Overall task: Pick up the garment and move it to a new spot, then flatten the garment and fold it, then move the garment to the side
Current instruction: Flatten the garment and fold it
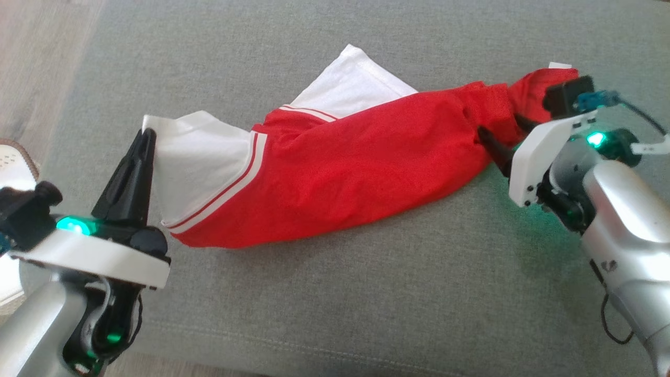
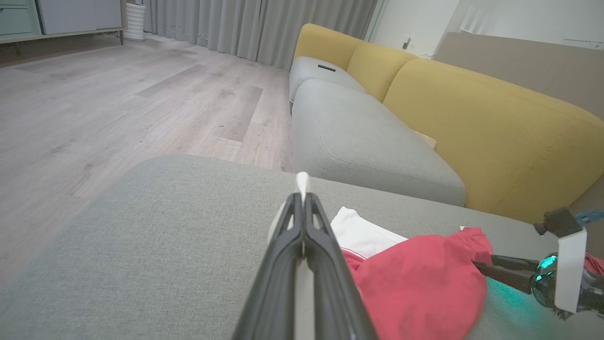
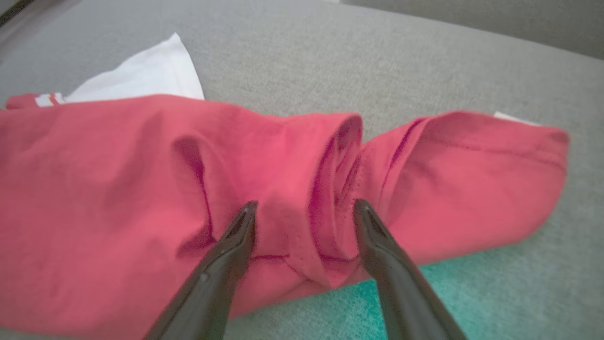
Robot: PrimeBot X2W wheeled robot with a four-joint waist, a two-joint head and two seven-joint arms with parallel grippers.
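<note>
I see the garment lying from left to right across the seat cushion, a little slanted — its right end is farther from me than its left end. One flap of it sticks out behind the middle part, toward the far side. My left gripper sits at the left end, pinched on the corner there. My right gripper is at the right end, its fingers apart, one on each side of a bunched fold. The floor lies left of the cushion. In the left wrist view, beyond the cushion comes a second seat with the backrest along its right side — curtains stand far behind.
</note>
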